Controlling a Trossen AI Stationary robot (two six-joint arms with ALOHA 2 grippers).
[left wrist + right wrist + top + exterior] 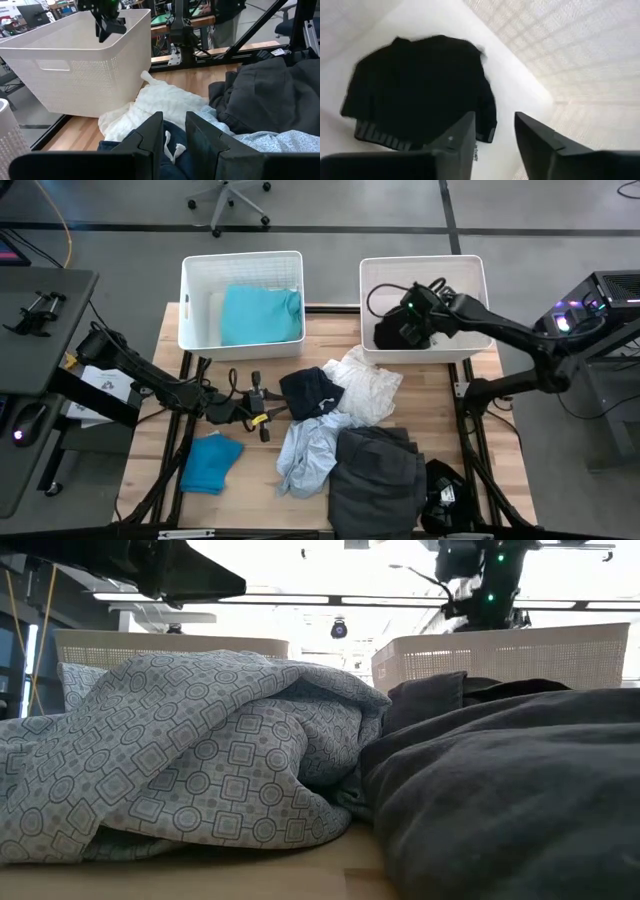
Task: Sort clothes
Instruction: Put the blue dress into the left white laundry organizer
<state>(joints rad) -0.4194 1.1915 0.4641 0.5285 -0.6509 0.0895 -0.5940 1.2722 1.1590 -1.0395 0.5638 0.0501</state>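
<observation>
My left gripper (pixel 268 408) is nearly shut and raised over the table, just left of the navy garment (pixel 310 392). That garment's white drawstring (pixel 172 145) shows past the fingers. My right gripper (pixel 492 137) is open and empty inside the right white basket (pixel 470 272), above a black garment (pixel 420 90) lying on the basket floor. A teal garment (pixel 260 315) lies in the left basket (pixel 240 262). On the table lie a white garment (pixel 368 385), a pale blue patterned one (pixel 200 760), a large dark grey one (pixel 378 472) and a bright blue one (pixel 210 462).
The two white baskets stand side by side at the table's far edge. The loose garments overlap in a heap at the table's middle and near right. A dark object (pixel 445 495) sits at the near right corner. Bare wood (pixel 250 470) shows between the bright blue garment and the heap.
</observation>
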